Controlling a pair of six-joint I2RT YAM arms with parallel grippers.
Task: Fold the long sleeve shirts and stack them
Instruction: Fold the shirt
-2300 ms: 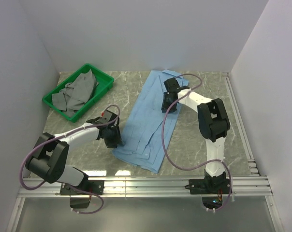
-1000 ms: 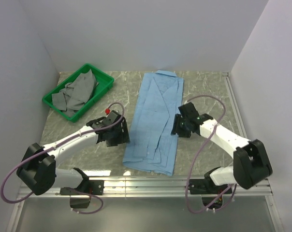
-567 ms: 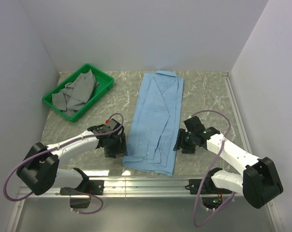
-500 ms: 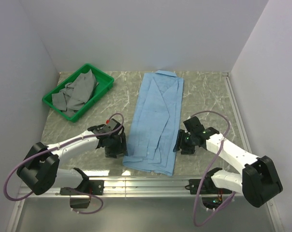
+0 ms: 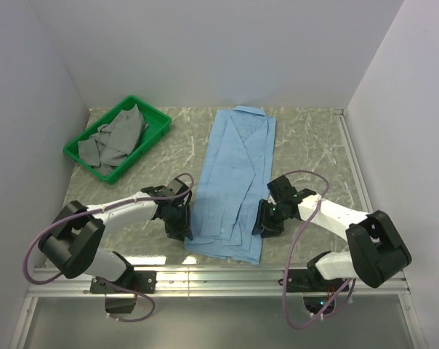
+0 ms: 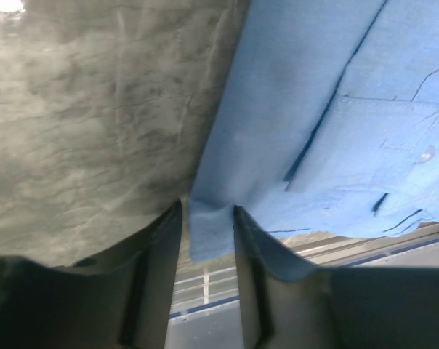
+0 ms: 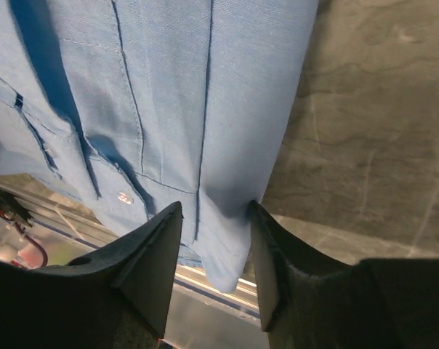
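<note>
Grey marbled table (image 5: 307, 138) boxed in by plain white walls, and off at the far left a green tray (image 5: 158, 123) holds a heap of grey cloths (image 5: 118, 138), well clear of the action.

Now the left gripper (image 5: 182, 229): it's right down at the near left corner of the light blue shirt (image 5: 238, 167). From the wrist camera its fingers (image 6: 155, 269) stand parted on either side of that corner, a tongue of cloth between them and no pinch that I can see.

The shirt is centre stage, lying flat as a long narrow strip. Its long axis runs straight away from the arm bases, collar (image 5: 247, 110) at the far end, hem (image 5: 227, 247) at the near end, so it points away from the robot.

Over to the right gripper (image 5: 267, 220), on the shirt's right edge just short of the hem. Its fingers (image 7: 150, 254) are spread too, straddling the cloth edge without clamping.

So both hands flank the near end, about equally close. By my reading, the fold has to carry that hem away, up the long axis toward the collar.
</note>
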